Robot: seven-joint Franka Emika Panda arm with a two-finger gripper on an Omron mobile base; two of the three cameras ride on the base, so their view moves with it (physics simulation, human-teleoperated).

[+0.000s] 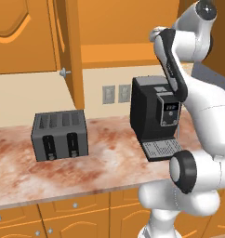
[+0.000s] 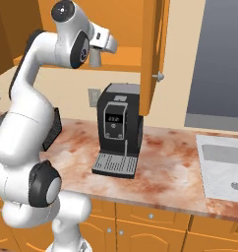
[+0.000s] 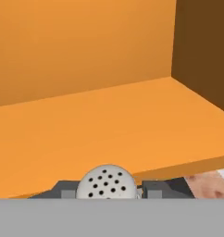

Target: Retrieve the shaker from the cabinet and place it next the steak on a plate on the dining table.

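Orange wood on every side up here: the cabinet stands with its door swung wide, knob at the door's lower edge; the pincer sits at the front lip of the cabinet shelf, its grey fingers pressed to either side of the shaker, clamped on it; the perforated pale cap faces the hand camera. From the right base view the shaker hangs grey under the hand, right at the shelf's front edge, above the bench. Shelf floor runs bare back to the rear wall and to the darker side wall on the right; plenty of room there. Below, the marbled bench carries a black coffee machine near the back wall and a grey toaster well to its left; a pale sink lies at the bench's right end; the front strip of the bench lies open.
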